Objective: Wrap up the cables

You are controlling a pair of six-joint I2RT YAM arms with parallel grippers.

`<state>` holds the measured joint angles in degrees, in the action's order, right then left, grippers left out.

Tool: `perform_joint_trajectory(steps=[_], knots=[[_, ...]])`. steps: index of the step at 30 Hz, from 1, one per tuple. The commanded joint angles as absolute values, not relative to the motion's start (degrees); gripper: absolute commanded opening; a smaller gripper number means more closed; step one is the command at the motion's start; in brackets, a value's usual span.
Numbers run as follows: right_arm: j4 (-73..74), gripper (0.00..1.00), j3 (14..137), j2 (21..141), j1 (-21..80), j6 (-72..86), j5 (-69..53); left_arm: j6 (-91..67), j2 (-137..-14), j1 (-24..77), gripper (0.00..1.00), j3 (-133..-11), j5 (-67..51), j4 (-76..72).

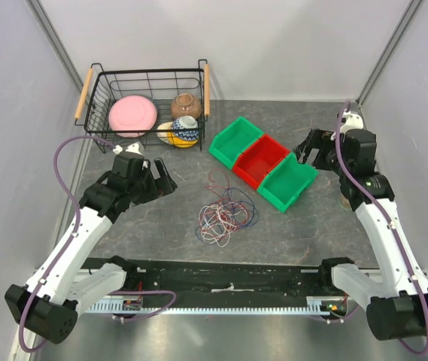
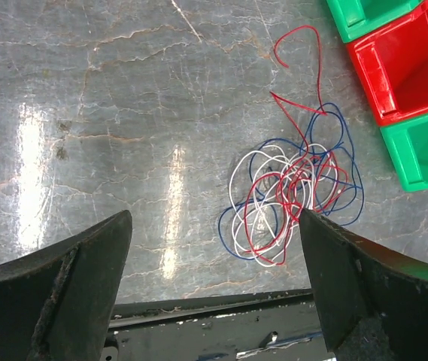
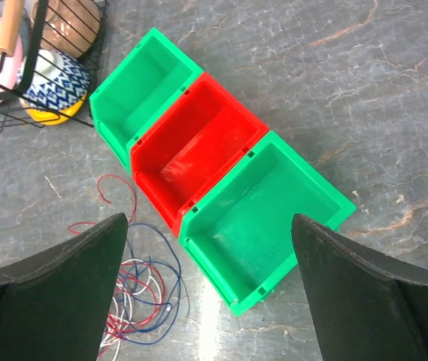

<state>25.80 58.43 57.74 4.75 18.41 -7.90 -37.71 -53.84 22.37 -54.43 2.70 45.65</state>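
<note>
Behind right gripper [image 3: 210, 219], cables [image 3: 140, 289] partly hidden

Tangled cables [image 1: 225, 213], three bins [image 1: 262, 162] beyond, left claw [image 1: 162, 180] and right claw [image 1: 306, 149] flanking, empty

Robotics laboratory test cell. We see plain white panels [image 1: 229, 45] on aluminium posts [image 1: 57, 45] enclosing a grey stone-patterned table [image 1: 161, 226]. At six o'clock, the left arm [image 1: 67, 259] and right arm [image 1: 387, 233] are bolted down. Staged props are a wire basket [image 1: 147, 72] of crockery [image 1: 132, 115] at eleven o'clock and three plastic bins [image 1: 261, 160] at one o'clock.
</note>
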Motion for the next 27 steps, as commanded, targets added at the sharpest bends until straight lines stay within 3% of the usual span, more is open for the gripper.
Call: perform_joint_trajectory(steps=[1, 7, 9, 13, 16, 21, 27], knots=[[20.33, 0.98, 55.90, 55.11, 4.83, 23.46, -11.76, -39.37, -54.93, 22.94, 1.00, -54.76, 1.59, 42.28], [17.93, 0.98, 54.14, 58.27, 5.01, 19.88, -31.58, -40.35, -54.58, 25.13, 1.00, -51.07, 0.18, 36.93], [17.84, 0.98, 53.79, 59.15, 8.23, 18.55, -32.87, -39.99, -55.45, 26.01, 1.00, -49.67, -1.04, 33.51], [23.53, 0.98, 57.56, 64.22, 22.47, 10.83, -16.38, -39.29, -59.75, 28.56, 1.00, -49.04, -3.08, 28.49], [22.86, 0.98, 58.80, 69.58, 29.52, 10.46, -15.82, -39.55, -63.71, 29.61, 1.00, -49.22, -4.04, 25.23], [19.26, 0.98, 58.97, 79.26, 41.89, 9.76, -5.11, -40.16, -69.51, 30.94, 0.98, -50.36, -4.57, 23.21], [14.06, 0.98, 59.06, 83.41, 45.70, 8.79, -2.29, -42.53, -74.87, 31.29, 0.95, -50.97, -5.11, 18.28]])
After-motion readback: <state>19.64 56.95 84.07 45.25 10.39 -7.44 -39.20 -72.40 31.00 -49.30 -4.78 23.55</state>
